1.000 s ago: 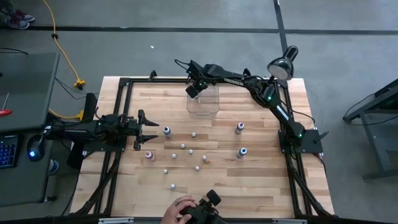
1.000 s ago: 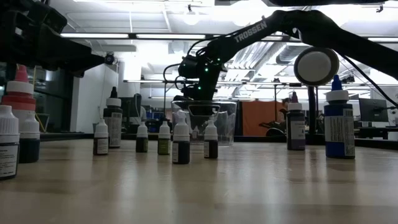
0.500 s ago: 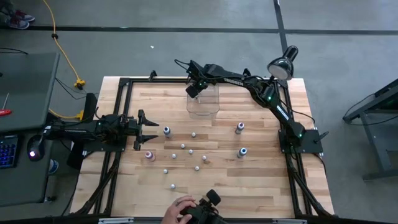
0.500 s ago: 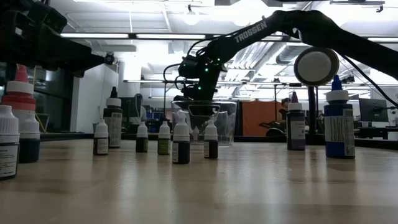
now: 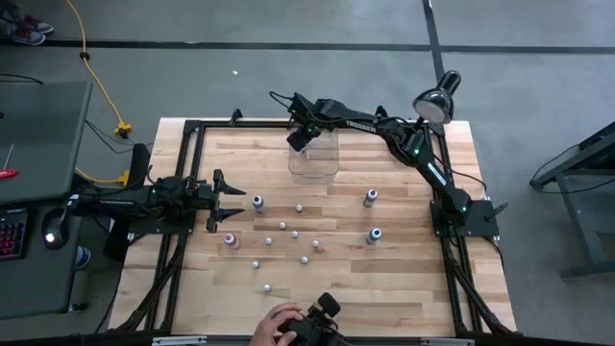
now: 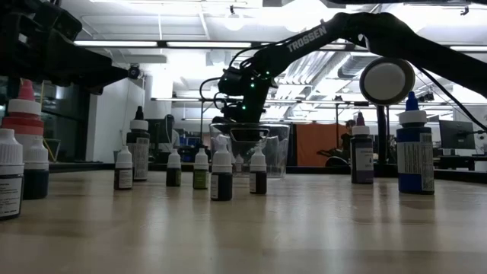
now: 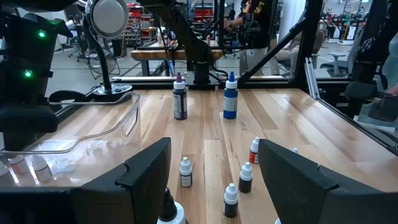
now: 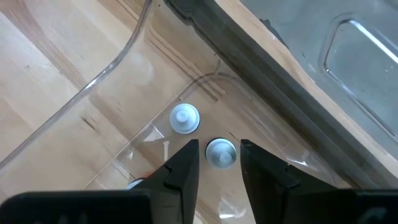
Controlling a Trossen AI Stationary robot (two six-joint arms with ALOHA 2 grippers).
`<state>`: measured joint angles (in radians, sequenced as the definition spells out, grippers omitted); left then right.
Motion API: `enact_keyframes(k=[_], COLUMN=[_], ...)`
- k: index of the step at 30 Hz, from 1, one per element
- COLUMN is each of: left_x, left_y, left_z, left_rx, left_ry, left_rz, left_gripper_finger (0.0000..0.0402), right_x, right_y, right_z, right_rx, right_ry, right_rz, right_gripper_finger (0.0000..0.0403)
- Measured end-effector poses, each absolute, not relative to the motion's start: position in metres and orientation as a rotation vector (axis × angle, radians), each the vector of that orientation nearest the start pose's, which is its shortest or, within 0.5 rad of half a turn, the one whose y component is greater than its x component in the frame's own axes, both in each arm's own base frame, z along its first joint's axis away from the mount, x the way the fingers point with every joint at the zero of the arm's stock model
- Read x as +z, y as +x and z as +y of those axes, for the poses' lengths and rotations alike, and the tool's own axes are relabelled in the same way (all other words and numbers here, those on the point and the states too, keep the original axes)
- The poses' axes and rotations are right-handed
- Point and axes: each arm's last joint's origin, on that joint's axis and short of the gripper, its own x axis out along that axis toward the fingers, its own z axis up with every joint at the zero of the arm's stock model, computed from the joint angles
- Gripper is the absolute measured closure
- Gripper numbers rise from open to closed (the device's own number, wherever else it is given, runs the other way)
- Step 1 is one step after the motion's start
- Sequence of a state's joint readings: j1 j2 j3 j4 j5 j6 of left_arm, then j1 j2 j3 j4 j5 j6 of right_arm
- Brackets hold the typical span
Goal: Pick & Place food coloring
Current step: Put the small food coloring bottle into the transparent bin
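Note:
Several tiny white-capped food coloring bottles (image 5: 295, 234) stand upright on the wooden table, with taller blue (image 5: 375, 234), purple (image 5: 370, 197) and pink (image 5: 231, 239) ones around them. The clear bin (image 5: 313, 161) stands near the far edge. My right gripper (image 8: 219, 155) hangs over the bin's far-left corner, pointing down, narrowly open. One capped bottle (image 8: 220, 153) stands on the bin floor below the gap between its fingertips, and another (image 8: 185, 118) stands beside it. My left gripper (image 7: 211, 186) waits open at the table's left side, level, facing the bottles.
A desk lamp (image 5: 437, 99) stands at the far right corner. A person's hand (image 5: 274, 322) holds a dark device at the near edge. A black frame rail (image 5: 187, 183) runs around the table. Bare wood lies near the right and near edges.

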<state>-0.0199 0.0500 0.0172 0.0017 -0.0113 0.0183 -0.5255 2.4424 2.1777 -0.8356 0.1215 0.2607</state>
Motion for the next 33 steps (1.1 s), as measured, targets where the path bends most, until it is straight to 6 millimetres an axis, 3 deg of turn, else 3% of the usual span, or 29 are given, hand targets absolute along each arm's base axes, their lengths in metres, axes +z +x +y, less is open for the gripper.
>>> enact_keyframes(k=[10,23,33], left_x=[0.166,0.166,0.166], left_y=[0.100,0.100,0.100], left_z=[-0.002,-0.002,-0.002], left_rx=[-0.009,-0.009,-0.009], left_ry=[0.019,0.019,0.019], left_rz=[0.031,0.031,0.031], left_gripper_finger=[0.0163,0.0163,0.0163], right_x=[0.181,0.198,0.253], right_y=[0.446,0.440,0.431], right_z=[-0.263,-0.261,-0.237], right_rx=[-0.711,-0.695,-0.578], right_ry=[0.459,0.460,0.360], right_rz=[1.019,1.016,0.985], right_gripper_finger=[0.0252,0.0246,0.0246])
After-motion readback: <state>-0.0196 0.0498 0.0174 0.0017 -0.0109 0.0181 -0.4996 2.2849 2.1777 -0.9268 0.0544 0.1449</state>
